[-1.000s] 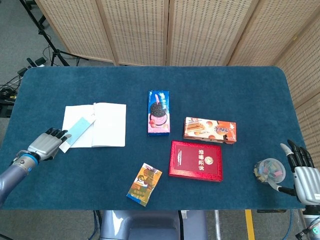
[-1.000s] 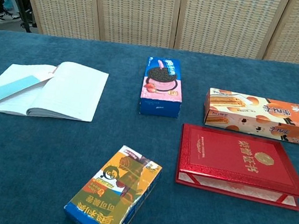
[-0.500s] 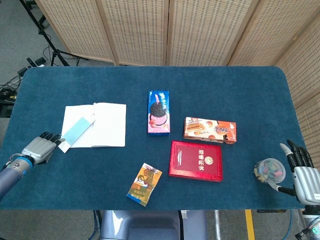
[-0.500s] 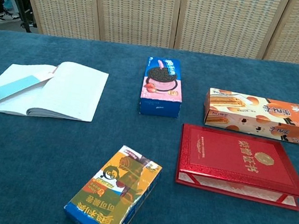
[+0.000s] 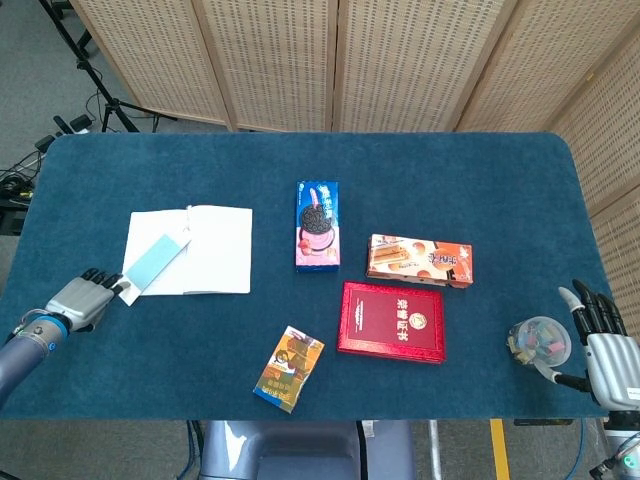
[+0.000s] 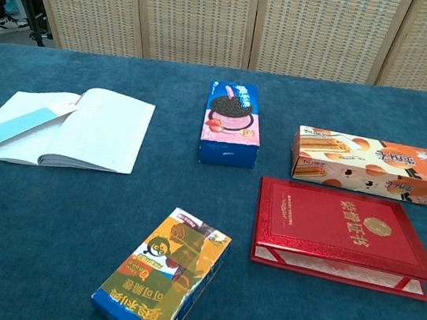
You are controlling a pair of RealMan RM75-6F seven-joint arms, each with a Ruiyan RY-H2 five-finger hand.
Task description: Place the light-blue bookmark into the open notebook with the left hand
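Observation:
The open notebook (image 5: 205,250) lies at the table's left, also visible in the chest view (image 6: 95,127). The light-blue bookmark (image 5: 153,264) rests slantwise on its left page (image 6: 13,127), and its white lower end sticks out past the notebook's near-left corner. My left hand (image 5: 82,297) lies low on the cloth just left of that end, fingers stretched toward it, the tips at or beside the paper. It holds nothing. My right hand (image 5: 606,348) stands at the table's near right edge, fingers apart and empty.
A blue cookie box (image 5: 318,225) and an orange biscuit box (image 5: 418,259) lie mid-table. Nearer the front are a red book (image 5: 391,321) and a small colourful box (image 5: 289,368). A clear cup (image 5: 538,340) stands beside my right hand.
My left hand has drawn back from the notebook, down and to the left, and out of the chest view. The bookmark stays on the page. The right hand has not moved.

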